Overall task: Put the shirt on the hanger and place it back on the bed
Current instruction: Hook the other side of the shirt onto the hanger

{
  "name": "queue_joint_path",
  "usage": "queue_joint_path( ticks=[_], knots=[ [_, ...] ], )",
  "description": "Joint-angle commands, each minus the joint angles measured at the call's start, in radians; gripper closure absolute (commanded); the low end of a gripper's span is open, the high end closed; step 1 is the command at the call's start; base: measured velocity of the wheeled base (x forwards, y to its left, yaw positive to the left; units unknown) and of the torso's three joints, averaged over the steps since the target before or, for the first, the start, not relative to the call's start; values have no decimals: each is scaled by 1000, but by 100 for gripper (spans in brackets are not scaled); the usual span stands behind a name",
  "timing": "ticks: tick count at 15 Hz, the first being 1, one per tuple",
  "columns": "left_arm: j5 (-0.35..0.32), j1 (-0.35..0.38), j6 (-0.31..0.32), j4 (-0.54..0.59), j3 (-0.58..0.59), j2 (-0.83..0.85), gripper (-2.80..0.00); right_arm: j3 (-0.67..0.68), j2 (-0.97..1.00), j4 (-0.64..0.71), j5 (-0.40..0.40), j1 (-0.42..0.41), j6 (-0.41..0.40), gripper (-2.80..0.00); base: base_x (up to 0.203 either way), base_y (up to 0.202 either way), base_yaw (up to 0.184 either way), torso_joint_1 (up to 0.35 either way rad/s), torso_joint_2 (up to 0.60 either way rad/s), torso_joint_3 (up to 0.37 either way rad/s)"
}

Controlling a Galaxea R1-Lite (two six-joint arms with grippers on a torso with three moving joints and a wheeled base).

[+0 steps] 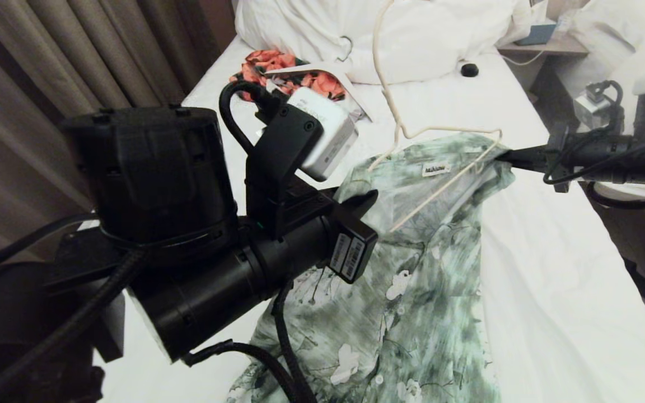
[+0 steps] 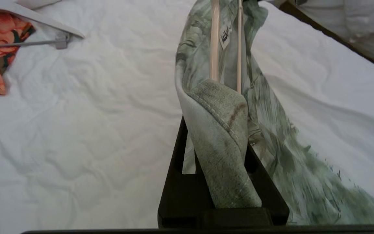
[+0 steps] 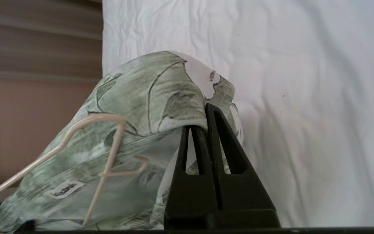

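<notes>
Two claws hold the shirt point(image 1: 406, 263) up over the bed point(image 1: 552, 280): left claw point(image 1: 364, 198) clamped on one shoulder, right claw point(image 1: 504, 154) clamped on the other. Its hem trails on the sheet. Inside the collar sits the hanger point(image 1: 440, 168).

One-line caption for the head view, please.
Both grippers, left and right, pinch the shirt at its shoulders above the bed, hanger inside.
</notes>
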Motion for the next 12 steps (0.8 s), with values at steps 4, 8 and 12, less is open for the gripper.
queue_joint_path(
  ticks=[4, 8, 12],
  knots=[
    [1, 0, 2, -8, 0, -5, 0, -50, 47, 2, 3, 0, 3, 0, 0, 0, 0, 0, 0, 0],
    [1, -6, 2, -8, 2, -5, 0, -91, 48, 10, 2, 8, 3, 0, 0, 0, 0, 0, 0, 0],
    [1, -6, 2, -6, 2, -2, 0, -124, 45, 46, 2, 7, 3, 0, 0, 0, 0, 0, 0, 0]
  ],
)
